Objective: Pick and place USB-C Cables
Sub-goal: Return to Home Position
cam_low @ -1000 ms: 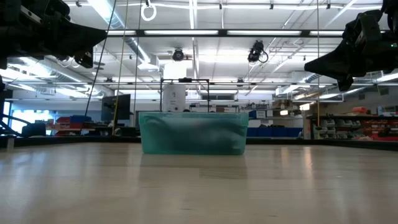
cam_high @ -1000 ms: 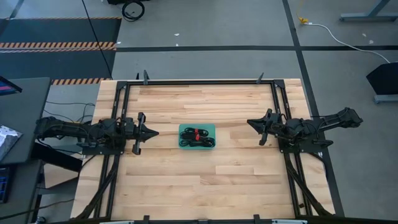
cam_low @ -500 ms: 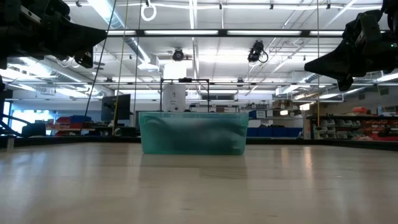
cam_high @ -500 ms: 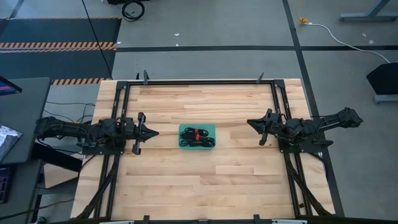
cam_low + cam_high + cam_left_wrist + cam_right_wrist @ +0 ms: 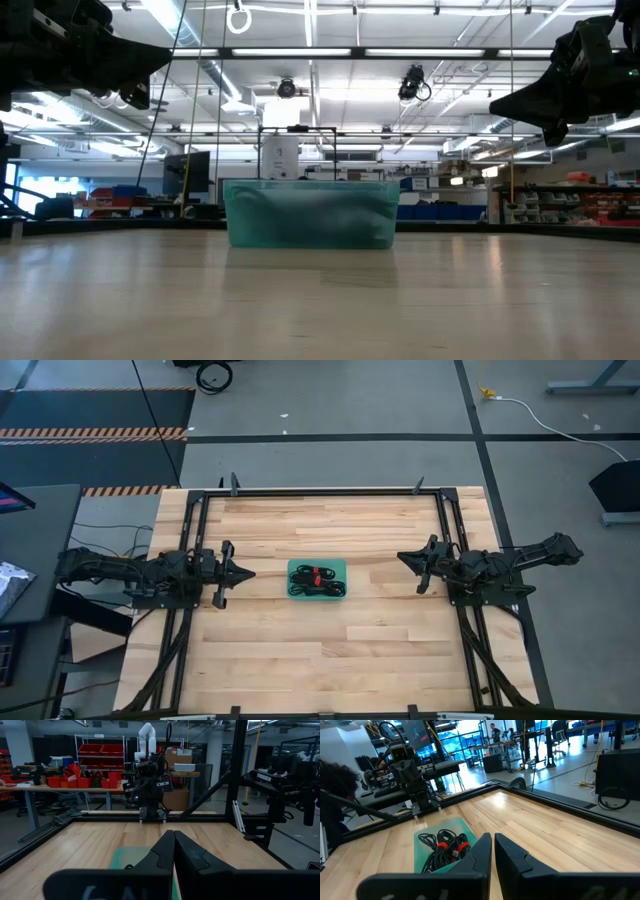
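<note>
A teal tray [image 5: 340, 567] stands at the middle of the wooden table; it also shows in the low view [image 5: 310, 214] and the right wrist view [image 5: 422, 843]. Several black coiled USB-C cables with red ties [image 5: 314, 579] lie in it, and they show in the right wrist view [image 5: 445, 850]. My left gripper [image 5: 249, 573] is shut and empty, left of the tray and above the table; its own view shows the closed fingers [image 5: 173, 842]. My right gripper [image 5: 401, 558] is shut and empty, right of the tray [image 5: 492, 845].
A black metal frame [image 5: 320, 491] runs along the table's far edge and down both sides. Bare wood lies near and far of the tray. A person's dark hair [image 5: 337, 782] shows beyond the table's left side in the right wrist view.
</note>
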